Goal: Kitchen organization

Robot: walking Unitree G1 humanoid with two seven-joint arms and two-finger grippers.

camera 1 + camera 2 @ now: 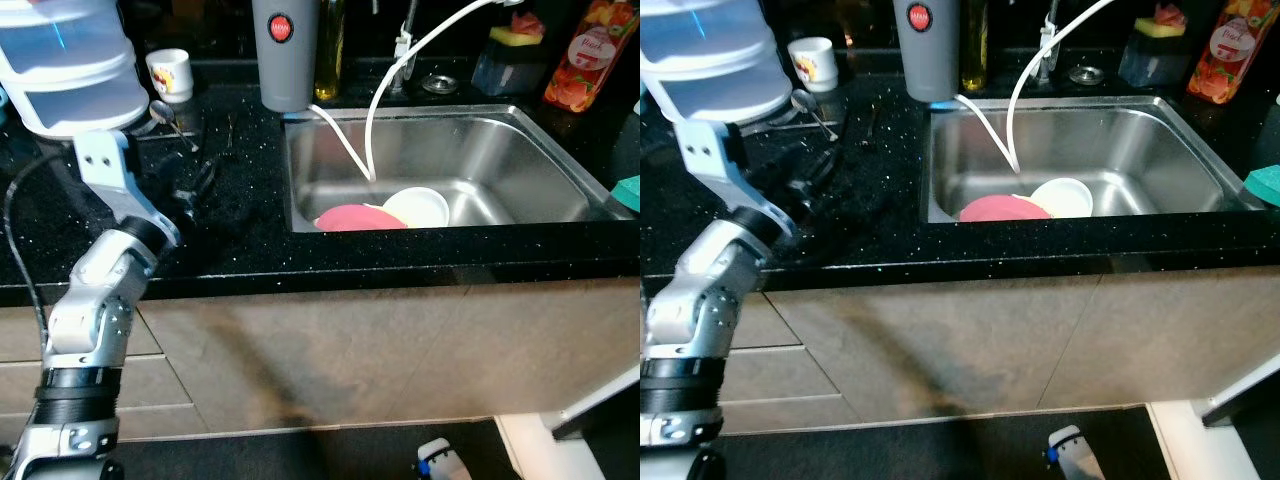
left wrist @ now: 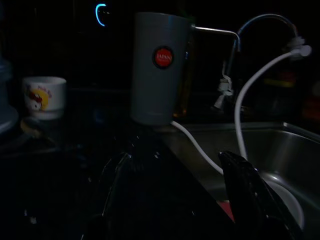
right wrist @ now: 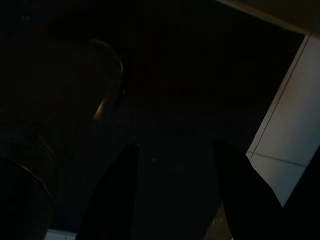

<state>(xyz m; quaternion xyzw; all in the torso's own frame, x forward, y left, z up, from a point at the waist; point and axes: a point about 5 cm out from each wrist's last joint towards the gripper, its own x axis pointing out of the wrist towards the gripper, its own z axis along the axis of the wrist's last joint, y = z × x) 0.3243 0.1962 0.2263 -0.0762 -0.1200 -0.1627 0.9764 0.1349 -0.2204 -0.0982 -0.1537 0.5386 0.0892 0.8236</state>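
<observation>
Grey tumbler (image 2: 159, 67) beyond left end effector (image 2: 180, 195), seemingly apart.

The left hand (image 1: 195, 190) lay low over the black bench (image 1: 240, 215), fingers spread, with bare bench between it and the sink (image 1: 560, 165) rim. Ahead, the grey cylinder (image 1: 285, 50) stood at the sink's far corner, a white hose (image 1: 385, 90) looping down into the basin beside it. Further left, a spoon (image 1: 170, 118), small cup (image 1: 168, 73) and white stacked container (image 1: 70, 70) crowded the back.
</observation>
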